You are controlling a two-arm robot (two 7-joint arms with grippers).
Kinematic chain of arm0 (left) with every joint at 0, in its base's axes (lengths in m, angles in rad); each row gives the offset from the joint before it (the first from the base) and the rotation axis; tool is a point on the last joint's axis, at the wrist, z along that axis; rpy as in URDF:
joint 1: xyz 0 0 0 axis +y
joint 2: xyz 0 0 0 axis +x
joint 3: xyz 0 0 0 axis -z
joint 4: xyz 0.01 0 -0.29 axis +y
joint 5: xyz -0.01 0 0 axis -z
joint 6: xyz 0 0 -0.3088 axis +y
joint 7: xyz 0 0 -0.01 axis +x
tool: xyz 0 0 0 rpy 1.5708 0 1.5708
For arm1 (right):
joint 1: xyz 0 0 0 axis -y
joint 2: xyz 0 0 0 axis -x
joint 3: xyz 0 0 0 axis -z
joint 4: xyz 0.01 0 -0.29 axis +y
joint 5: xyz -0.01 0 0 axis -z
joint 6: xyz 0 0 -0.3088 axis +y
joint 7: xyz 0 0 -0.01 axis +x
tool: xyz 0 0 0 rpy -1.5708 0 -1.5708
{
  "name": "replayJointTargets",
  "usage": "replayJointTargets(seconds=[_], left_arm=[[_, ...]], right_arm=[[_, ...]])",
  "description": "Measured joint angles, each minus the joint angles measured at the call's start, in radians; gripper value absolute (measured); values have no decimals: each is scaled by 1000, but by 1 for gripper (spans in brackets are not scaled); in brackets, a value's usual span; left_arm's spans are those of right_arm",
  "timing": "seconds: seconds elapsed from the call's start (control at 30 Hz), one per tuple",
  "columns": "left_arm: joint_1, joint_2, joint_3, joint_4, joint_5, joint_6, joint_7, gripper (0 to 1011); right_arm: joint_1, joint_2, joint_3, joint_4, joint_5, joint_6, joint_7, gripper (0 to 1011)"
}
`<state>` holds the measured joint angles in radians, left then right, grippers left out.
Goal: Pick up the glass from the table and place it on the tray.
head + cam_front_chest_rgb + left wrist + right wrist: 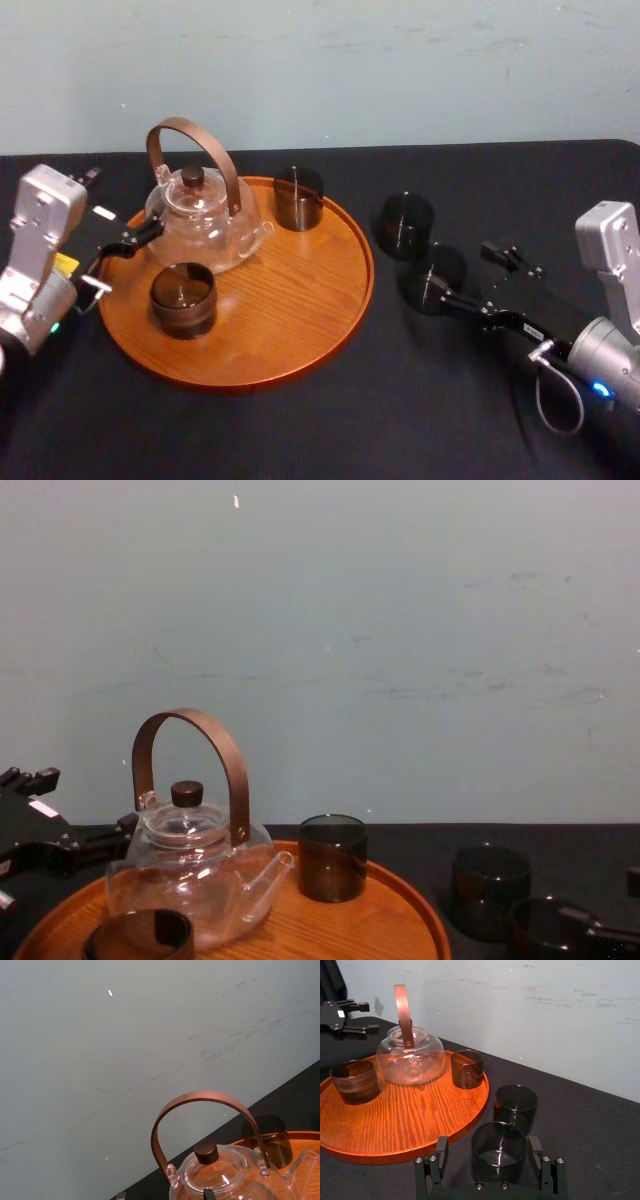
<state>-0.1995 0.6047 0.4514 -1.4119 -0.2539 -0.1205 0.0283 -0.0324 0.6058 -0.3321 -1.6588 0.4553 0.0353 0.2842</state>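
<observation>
Right now I have the right gripper [488,1143] low over the table [330,430], just off the right edge of the tray [290,300]. Its fingers [441,1152] are spread wide, one on each side of the glass [499,1151]. From the right wrist camera I see a sliver of space on both sides, so nothing is grasped. The glass stands upright on the black tabletop, near the tray's rim but off it.

A second glass [405,225] is just behind it on the table, a little farther from me. The two sit close together, and I can't tell whether they touch.

On the tray the teapot [205,225] stands at the back left, its clear body under a brown arched handle [190,755]. There is a dark glass [298,198] at the tray's back edge, just right of the teapot. Another dark glass [183,298] is at the front left, in front of the teapot. The front right part of the tray is bare wood.

The left gripper [118,260] sits by the tray's left rim, close to the teapot. Its fingers are parted and hold nothing.
</observation>
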Motion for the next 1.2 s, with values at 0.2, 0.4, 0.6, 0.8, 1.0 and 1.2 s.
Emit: replayJointTargets(seconds=[0.2,0.4,0.6,0.8,1.0,1.2], left_arm=[[0,0,0,0,0,0,0,1001],[0,0,0,0,0,0,0,1001],[0,0,0,0,0,0,0,1001],[0,0,0,0,0,0,0,1001],[0,0,0,0,0,0,0,1001],[0,0,0,0,0,0,0,1001]], right_arm=[[-16,-9,23,-5,-17,6,-4,1002],[-21,-22,32,3,-27,12,-4,1002],[-12,-44,35,41,-35,28,8,1002],[11,-72,35,92,-40,43,28,1002],[34,-95,38,130,-52,53,43,1002],[66,-117,37,157,-73,63,58,1002]])
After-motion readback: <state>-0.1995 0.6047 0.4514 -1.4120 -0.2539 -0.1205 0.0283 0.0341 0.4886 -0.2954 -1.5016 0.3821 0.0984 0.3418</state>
